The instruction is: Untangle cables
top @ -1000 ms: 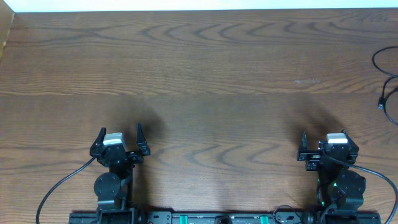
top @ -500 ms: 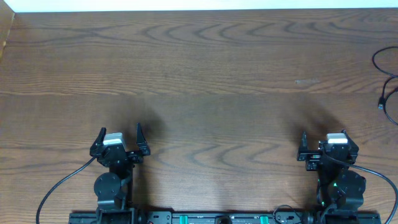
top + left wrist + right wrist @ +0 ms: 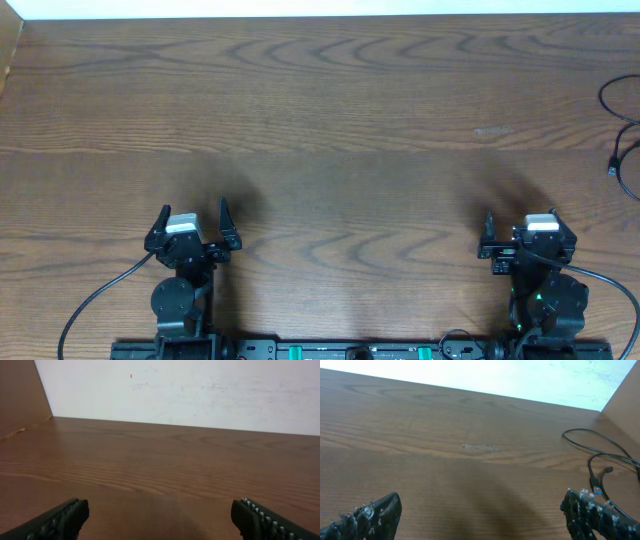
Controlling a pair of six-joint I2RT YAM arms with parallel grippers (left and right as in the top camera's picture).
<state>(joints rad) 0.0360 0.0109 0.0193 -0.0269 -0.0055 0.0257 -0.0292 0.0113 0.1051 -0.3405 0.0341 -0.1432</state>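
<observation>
Cables (image 3: 602,100) were thin black cords lying loose and flat on the table (image 3: 330,130), right at its right edge and partly cut off by the frame. In the right wrist view they showed as a few overlapping open curves near the table's far right corner. One end carried a small dark plug (image 3: 596,486) with a bluish tip.

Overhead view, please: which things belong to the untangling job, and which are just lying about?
Job: cables at the table's right edge; left pincer; right pincer, both open.
Not the job: table; pale scuff; arms' own wires.
</observation>
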